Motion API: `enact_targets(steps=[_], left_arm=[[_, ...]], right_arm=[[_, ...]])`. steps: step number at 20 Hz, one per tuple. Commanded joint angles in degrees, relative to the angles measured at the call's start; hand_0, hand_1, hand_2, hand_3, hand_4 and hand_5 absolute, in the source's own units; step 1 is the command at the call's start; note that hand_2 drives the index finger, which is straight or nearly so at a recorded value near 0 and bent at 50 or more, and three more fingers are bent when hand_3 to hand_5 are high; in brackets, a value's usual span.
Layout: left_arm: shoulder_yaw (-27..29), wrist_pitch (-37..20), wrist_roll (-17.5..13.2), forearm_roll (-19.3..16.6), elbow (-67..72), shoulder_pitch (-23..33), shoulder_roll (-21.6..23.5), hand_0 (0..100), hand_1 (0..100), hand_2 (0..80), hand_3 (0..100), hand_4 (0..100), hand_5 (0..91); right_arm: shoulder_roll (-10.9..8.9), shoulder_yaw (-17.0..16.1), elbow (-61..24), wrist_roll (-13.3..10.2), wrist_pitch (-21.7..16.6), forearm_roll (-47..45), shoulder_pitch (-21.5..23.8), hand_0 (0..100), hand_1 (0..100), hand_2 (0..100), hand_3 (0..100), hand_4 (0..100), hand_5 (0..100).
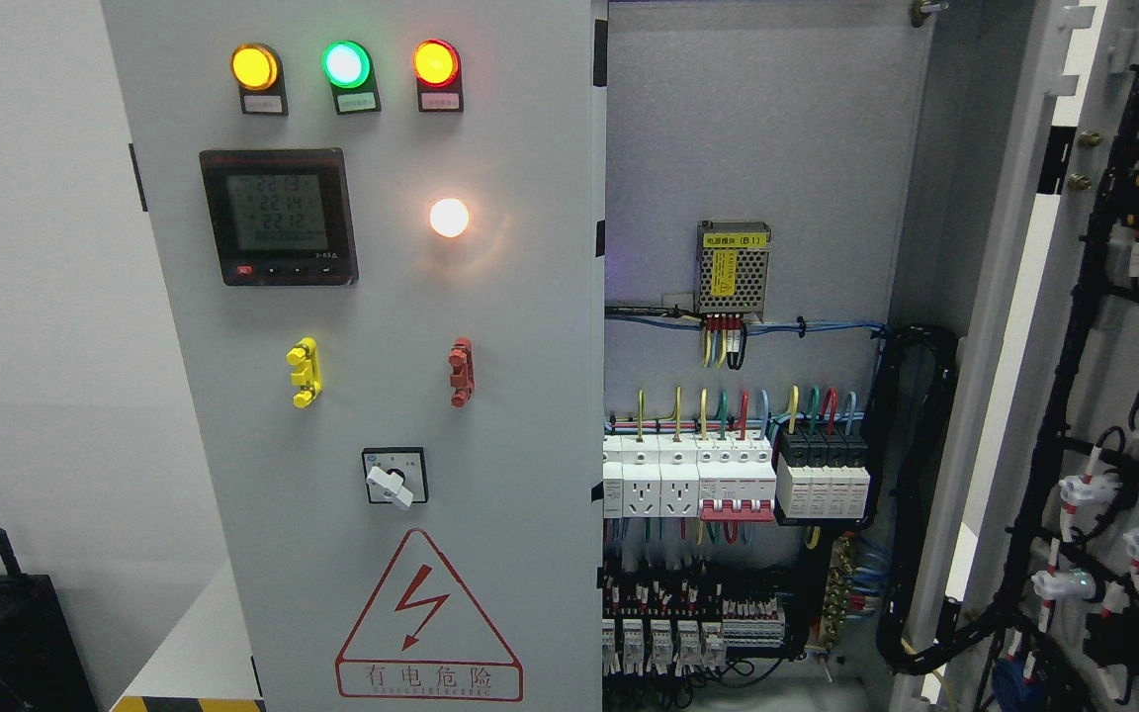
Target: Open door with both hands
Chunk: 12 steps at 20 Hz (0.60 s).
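The left cabinet door point(372, 396) runs off the top and bottom edges, but its warning triangle point(428, 618) is wholly in view. Small labels beneath the three indicator lamps point(344, 65) are too fine to read, as are the lower digits on the digital meter point(279, 216). The opened right door point(1113, 396) is cut by the right edge, its wiring harness point(1074, 326) partly lost. The lowest terminal rows point(693, 643) sit in shadow.

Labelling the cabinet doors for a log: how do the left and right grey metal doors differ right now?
The left grey metal door is closed, showing lamps, meter and warning triangle; the right grey metal door is swung open, showing its wired inner face. Both are grey.
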Motion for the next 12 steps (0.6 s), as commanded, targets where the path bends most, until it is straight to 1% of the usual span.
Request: enact_targets(steps=[1,3,5,7,9,12], left_arm=[[-1.40,0.04,-0.01,-0.35,0.00,0.00,-0.06,0,0,0.0,0,3,0.0],[-1.40,0.04,-0.01,-0.35,0.00,0.00,-0.06,0,0,0.0,0,4,0.0],[-1.40,0.04,-0.01,-0.35,0.00,0.00,-0.06,0,0,0.0,0,3,0.0],[-1.40,0.04,-0.01,-0.35,0.00,0.00,0.03,0,0,0.0,0,2,0.0],[-1.40,0.04,-0.01,-0.35,0.00,0.00,0.03,0,0,0.0,0,2,0.0],[-1.40,0.04,-0.01,-0.35,0.00,0.00,0.03,0,0,0.0,0,2,0.0]], right_arm=[[0.46,0.10,-0.30,-0.06,1.95,-0.12,-6.89,11,0,0,0,0,0],[0.98,-0.68,-0.30,-0.06,5.54,-0.99,-9.08,11,0,0,0,0,0],[1.42,-1.13,-0.21,-0.06,7.66,-1.96,-10.58,12,0,0,0,0,0],[1.51,-1.22,-0.21,-0.06,8.11,-2.49,-12.25,16,0,0,0,0,0],[2.13,-1.22,-0.30,-0.06,8.37,-3.37,-13.57,18,0,0,0,0,0],[2.22,-1.13,-0.38,0.02,8.64,-4.68,-15.15,19,0,0,0,0,0]])
